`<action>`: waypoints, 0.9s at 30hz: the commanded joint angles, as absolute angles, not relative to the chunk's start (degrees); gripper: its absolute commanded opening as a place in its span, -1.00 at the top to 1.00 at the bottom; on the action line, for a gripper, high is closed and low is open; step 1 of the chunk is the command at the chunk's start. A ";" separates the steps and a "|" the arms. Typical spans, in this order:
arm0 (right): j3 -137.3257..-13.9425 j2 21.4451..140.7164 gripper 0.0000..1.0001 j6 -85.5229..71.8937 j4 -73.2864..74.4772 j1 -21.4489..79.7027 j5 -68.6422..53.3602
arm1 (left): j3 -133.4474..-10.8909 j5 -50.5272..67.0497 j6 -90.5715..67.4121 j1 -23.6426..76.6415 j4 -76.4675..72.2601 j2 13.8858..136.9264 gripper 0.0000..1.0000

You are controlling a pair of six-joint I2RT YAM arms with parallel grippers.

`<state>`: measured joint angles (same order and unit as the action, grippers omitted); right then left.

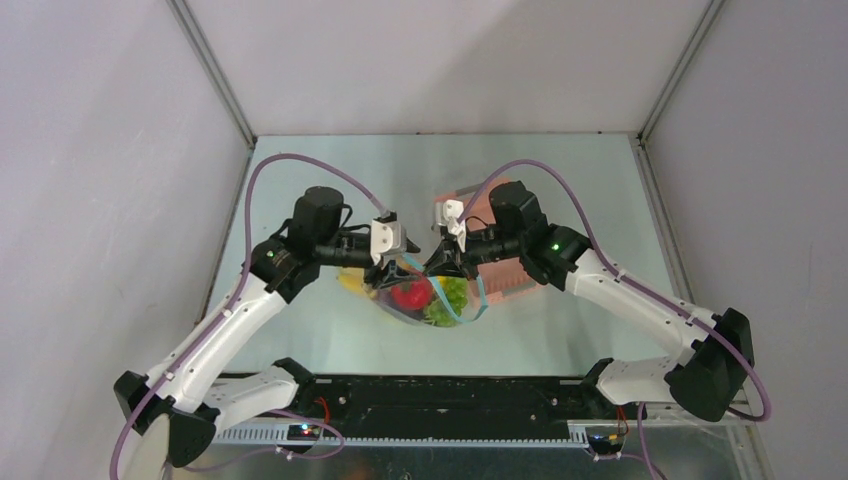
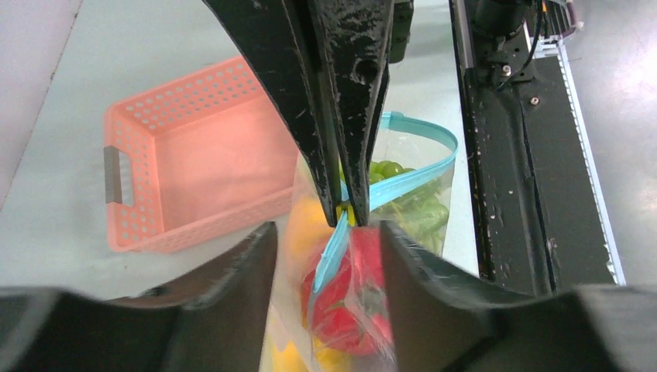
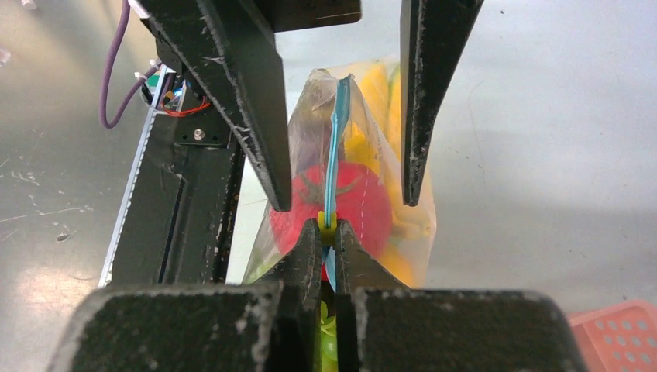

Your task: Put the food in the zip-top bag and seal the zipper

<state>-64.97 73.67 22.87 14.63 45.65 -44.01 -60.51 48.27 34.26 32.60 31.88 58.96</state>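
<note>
The clear zip-top bag [image 1: 420, 305] is between my two grippers, holding a red round fruit [image 1: 408, 294], green grapes [image 1: 450, 293] and yellow pieces [image 1: 350, 283]. My right gripper [image 3: 327, 226] is shut on the light blue zipper [image 3: 335, 132], at a small yellow slider. In the top view the right gripper [image 1: 437, 262] meets the left gripper [image 1: 393, 268] over the bag's mouth. My left gripper [image 2: 325, 229] is open, its fingers [image 2: 232, 294] straddling the bag's top edge without pinching it. Behind the right gripper the zipper [image 2: 418, 174] loops open.
A pink plastic basket [image 1: 505, 275] stands on the table under the right arm, just right of the bag; it looks empty in the left wrist view [image 2: 194, 167]. The black base rail [image 1: 440, 400] runs along the near edge.
</note>
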 commanded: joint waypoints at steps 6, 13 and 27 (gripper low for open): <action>-67.61 73.27 1.00 24.06 13.58 46.02 -44.31 | -62.83 49.43 31.60 32.33 29.00 59.31 0.19; -67.62 73.10 1.00 24.06 13.39 46.05 -44.15 | -63.35 49.37 34.27 32.33 31.91 59.94 0.76; -68.01 73.06 1.00 24.34 22.27 45.63 -36.19 | -55.10 41.04 30.58 30.73 21.12 51.87 1.00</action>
<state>-65.41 73.67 24.03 15.59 46.11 -40.69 -55.13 45.93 31.88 32.71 25.17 54.22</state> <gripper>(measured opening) 0.035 0.014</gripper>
